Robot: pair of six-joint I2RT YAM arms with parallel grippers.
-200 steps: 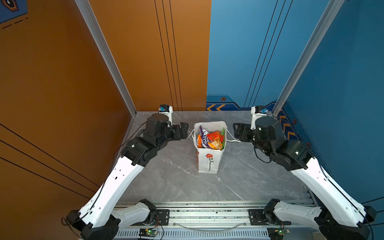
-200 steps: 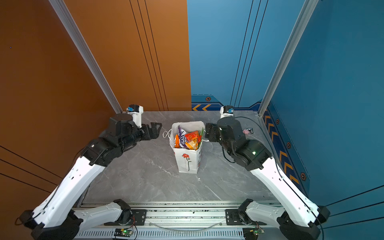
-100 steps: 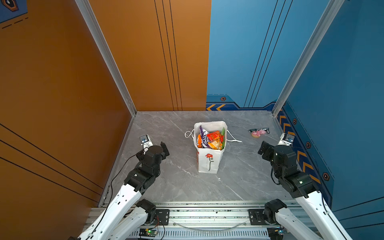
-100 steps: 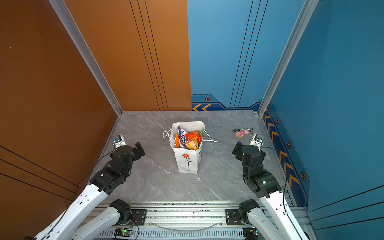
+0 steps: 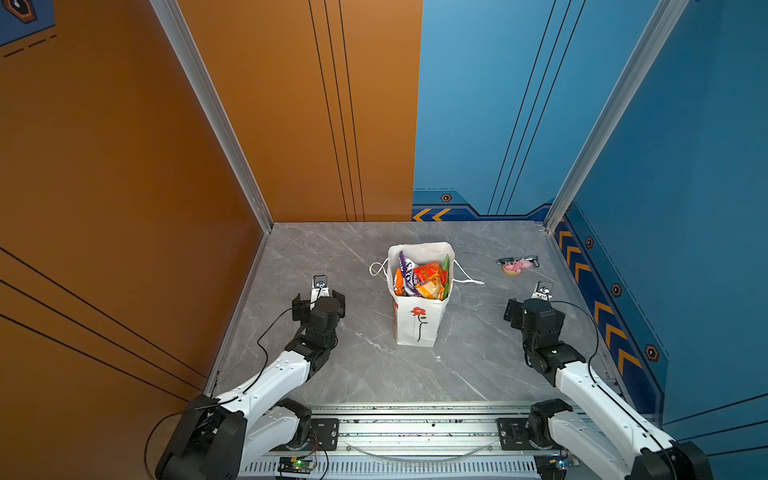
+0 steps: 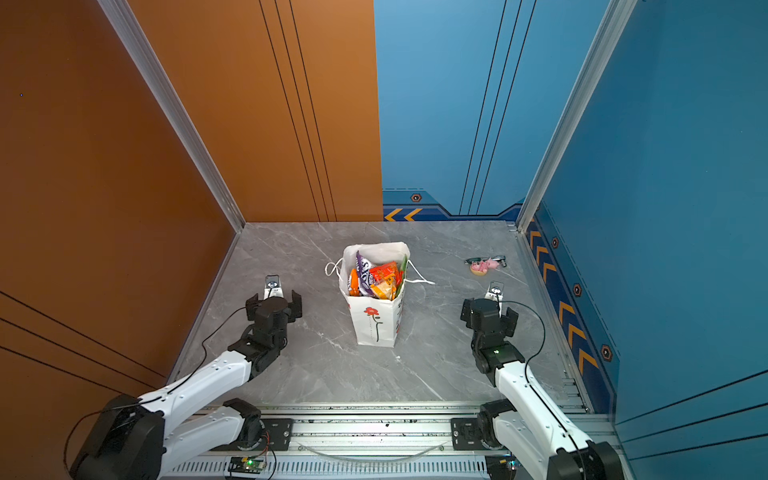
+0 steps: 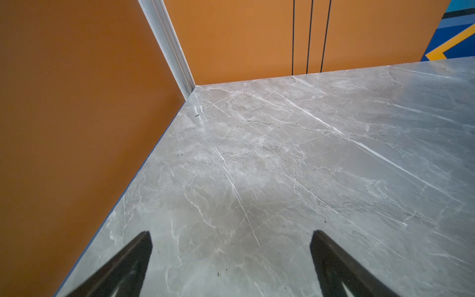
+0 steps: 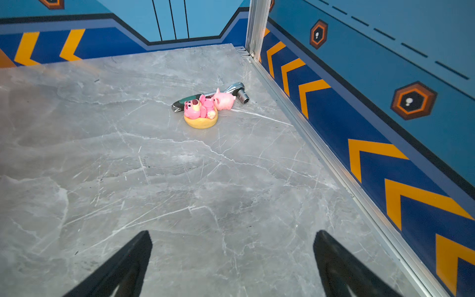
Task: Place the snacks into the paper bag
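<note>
The snacks [image 5: 422, 278] sit inside the paper bag [image 5: 417, 328], packed to its mouth: purple, orange, red and yellow packets, with a green edge showing at the rim. No packet shows anywhere else on the bench [image 5: 353, 365] in either top view. The bag stands upright in the middle of the bench, long axis vertical and mouth up. Its flower print faces the front rail and its cord handles flop outward on both sides.

The bag lies between the two arms, well apart from each and about equally near to both. It is to the right of the left fingers [image 7: 128, 259] and to the left of the right fingers [image 8: 128, 259]. Both pairs point toward the back wall rather than at the bag. Each pair is spread wide with nothing between, over bare bench. With nothing left to fetch, the task looks finished, and I judge that no further reach toward the bag is called for.

Ahead of the right fingers, near the right wall, lie a pink toy figurine [image 8: 201, 110] and a socket wrench [image 8: 239, 88] touching it.

A second ago both arms were stretched forward, fingers close to the bag's rim on either side. They have since drawn back toward the front rail. The bag and its contents have not shifted.
</note>
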